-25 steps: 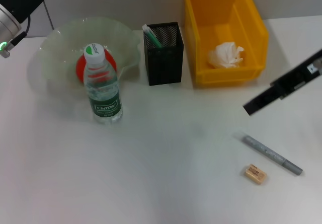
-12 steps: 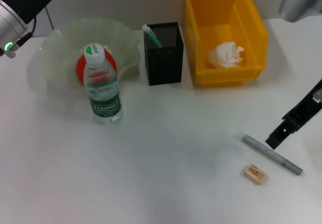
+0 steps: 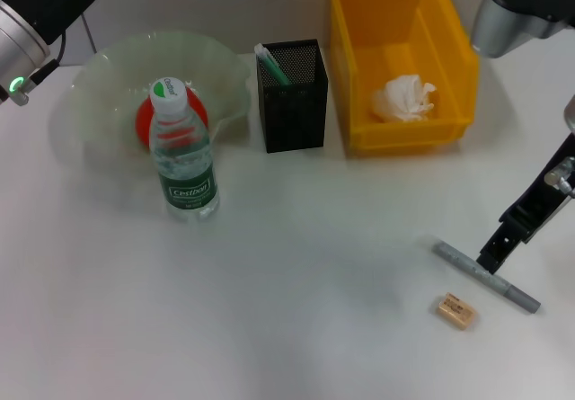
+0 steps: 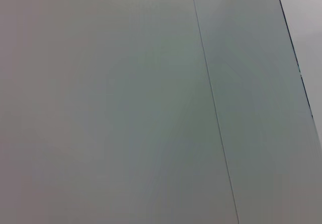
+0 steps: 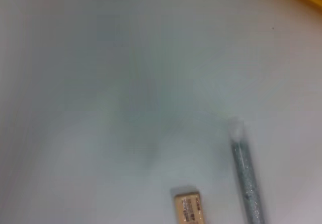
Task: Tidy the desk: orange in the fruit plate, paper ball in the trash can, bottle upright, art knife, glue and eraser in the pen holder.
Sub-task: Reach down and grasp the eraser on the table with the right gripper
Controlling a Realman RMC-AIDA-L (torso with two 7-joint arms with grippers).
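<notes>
Right pincer (image 3: pixel 493 258) nearer one knife (image 3: pixel 486 277)

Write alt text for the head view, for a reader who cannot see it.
The right gripper hangs low beside a grey pen-shaped tool and an eraser on a white desk. Behind stand a bottle, a bowl, a black holder and a yellow bin.

It looks like an office or lab work area: a plain white desk (image 3: pixel 296 328) stands against a bare pale wall (image 4: pixel 126 103). On it stand a black mesh pen holder (image 3: pixel 292 96), a yellow plastic bin (image 3: pixel 400 58) and a small tan eraser (image 3: pixel 455 311).
</notes>
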